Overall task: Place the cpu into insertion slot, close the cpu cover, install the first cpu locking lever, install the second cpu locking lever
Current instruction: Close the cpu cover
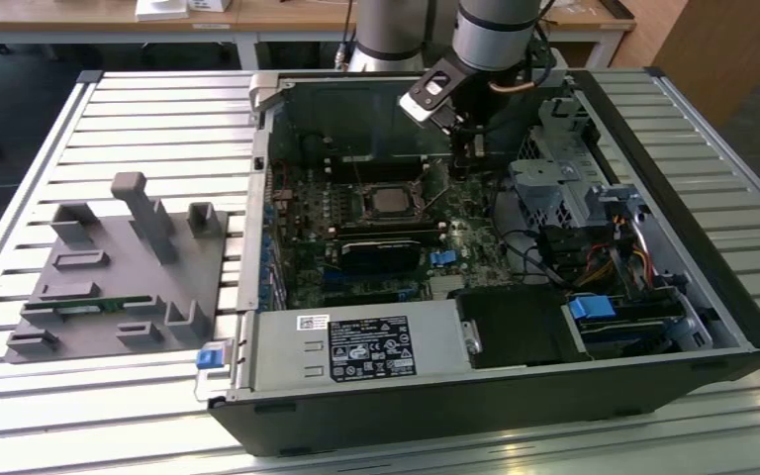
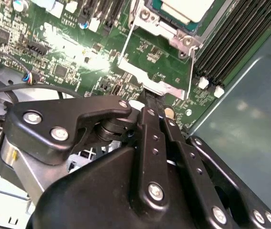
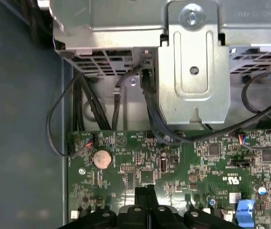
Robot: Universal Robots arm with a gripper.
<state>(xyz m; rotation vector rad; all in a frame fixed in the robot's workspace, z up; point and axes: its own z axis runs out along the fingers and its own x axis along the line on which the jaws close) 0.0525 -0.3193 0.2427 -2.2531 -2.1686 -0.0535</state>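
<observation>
The black two-fingered gripper (image 2: pixel 154 99) has its fingers pressed together on nothing, tips just beside a silvery metal tab (image 2: pixel 163 88). In the second wrist view the flat silver-grey cpu (image 2: pixel 186 8) lies beyond the fingertips, framed by the thin silvery cpu cover (image 2: pixel 168 32). The first wrist view shows instead a round silver coin battery (image 3: pixel 102 158) ahead of them.

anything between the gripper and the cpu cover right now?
Nothing visible. In the second wrist view the gripper, fingers together, ends at a silvery tab beside the cpu cover; only bare green board lies between. The cpu already sits inside it.
</observation>
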